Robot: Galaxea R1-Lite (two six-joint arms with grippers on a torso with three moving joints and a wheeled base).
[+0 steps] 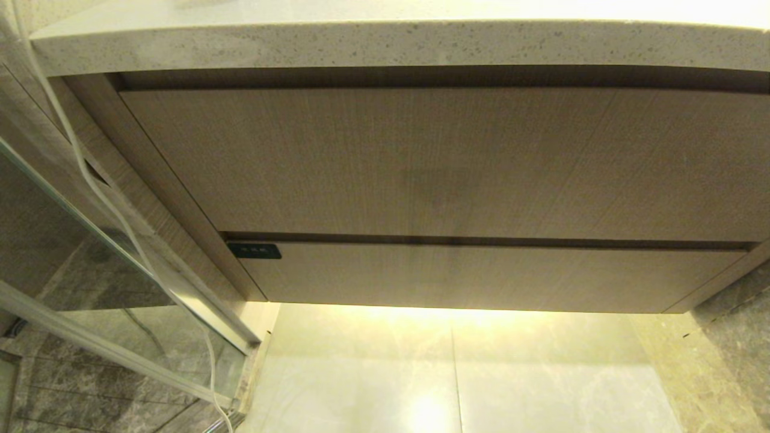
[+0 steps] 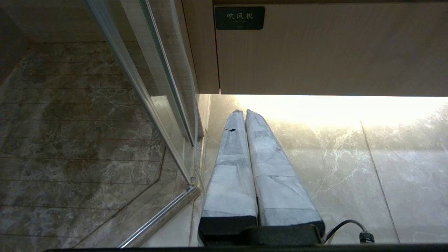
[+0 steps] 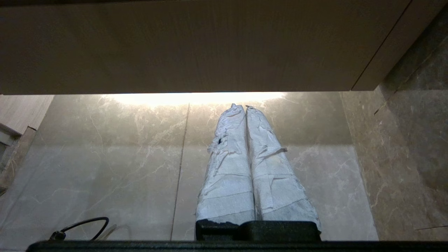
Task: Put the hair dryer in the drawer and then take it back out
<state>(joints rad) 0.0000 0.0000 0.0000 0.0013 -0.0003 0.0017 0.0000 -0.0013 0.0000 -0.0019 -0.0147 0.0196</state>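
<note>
The drawer (image 1: pixel 481 276) is the wide, shallow wood-grain front at the bottom of the vanity, and it is closed. A small black label (image 1: pixel 254 250) sits at its upper left. The hair dryer is out of view. In the left wrist view my left gripper (image 2: pixel 244 111) hangs shut and empty above the floor, below the drawer (image 2: pixel 332 52) and its label (image 2: pixel 239 17). My right gripper (image 3: pixel 242 106) is also shut and empty, low in front of the drawer (image 3: pixel 192 45). Neither arm shows in the head view.
A taller wood-grain panel (image 1: pixel 421 162) sits above the drawer, under a speckled stone countertop (image 1: pixel 391 42). A glass shower door (image 1: pixel 90 240) stands at the left, with a white cord (image 1: pixel 108 198) hanging down past it. Pale floor tiles (image 1: pixel 451 373) lie below, and a marble wall (image 1: pixel 728 337) is at the right.
</note>
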